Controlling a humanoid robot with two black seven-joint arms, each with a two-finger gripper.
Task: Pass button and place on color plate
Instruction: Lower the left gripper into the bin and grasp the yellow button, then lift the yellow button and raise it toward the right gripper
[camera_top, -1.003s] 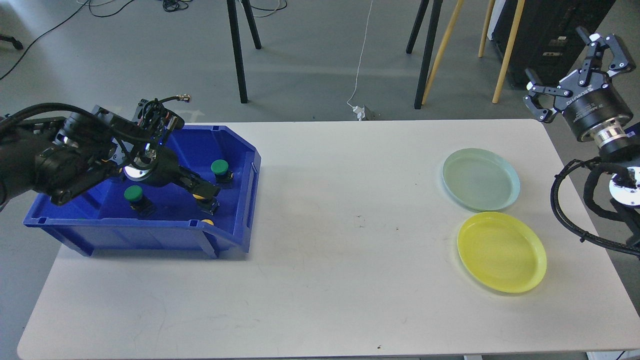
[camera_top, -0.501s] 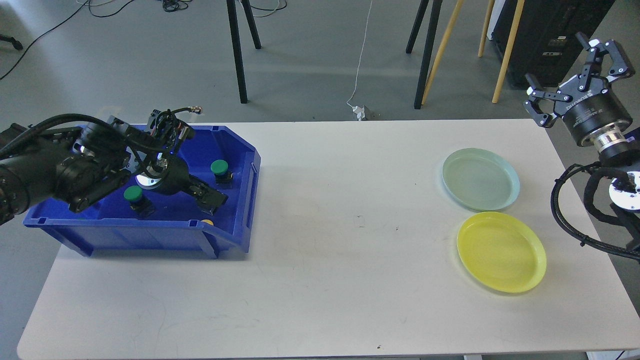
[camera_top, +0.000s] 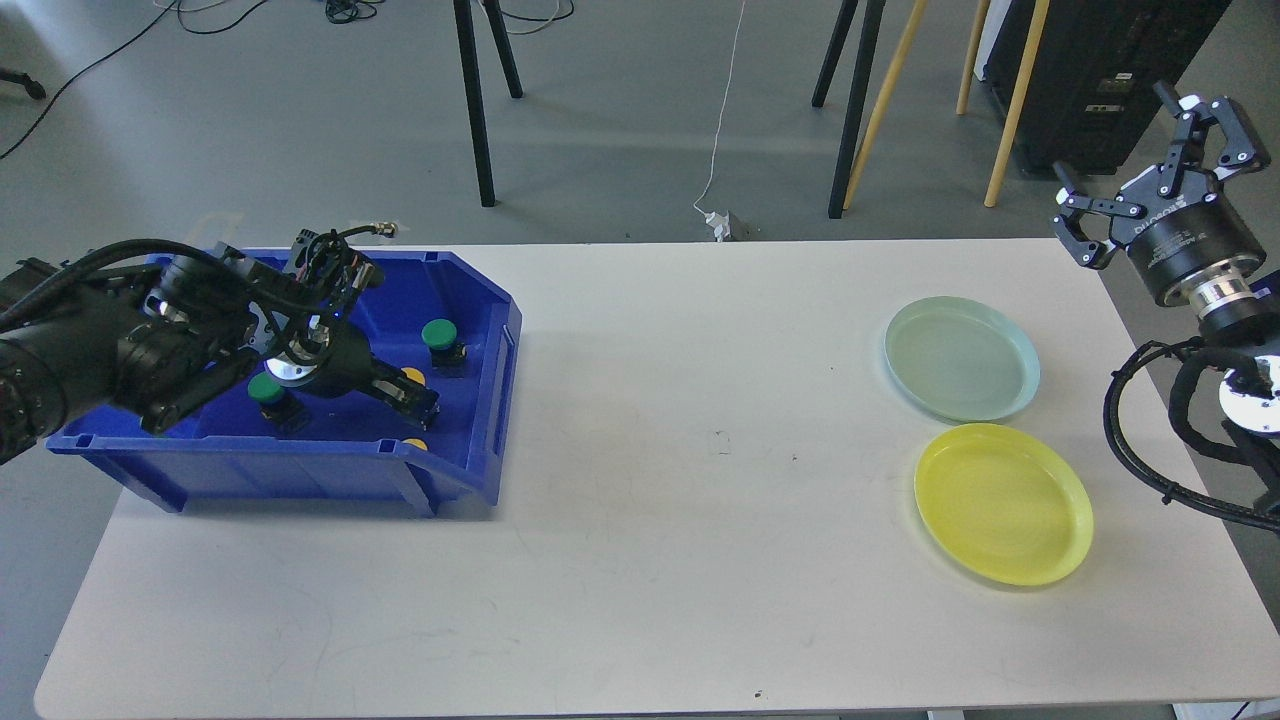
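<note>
While left tool (camera_top: 415, 397) probes bin (camera_top: 480, 300): two green buttons (camera_top: 438, 333), two plates (camera_top: 960, 358).

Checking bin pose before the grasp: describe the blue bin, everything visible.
The blue bin is an open-topped tray, plastic by its look, with a cut-down sloped front facing the table's middle. It sits flat at the far left of the white table, overhanging the left edge. Inside are green and yellow buttons. The left gripper reaches down into it; whether it touches the bin is unclear.

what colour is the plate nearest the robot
Yellow, clearest in the head view.
</note>
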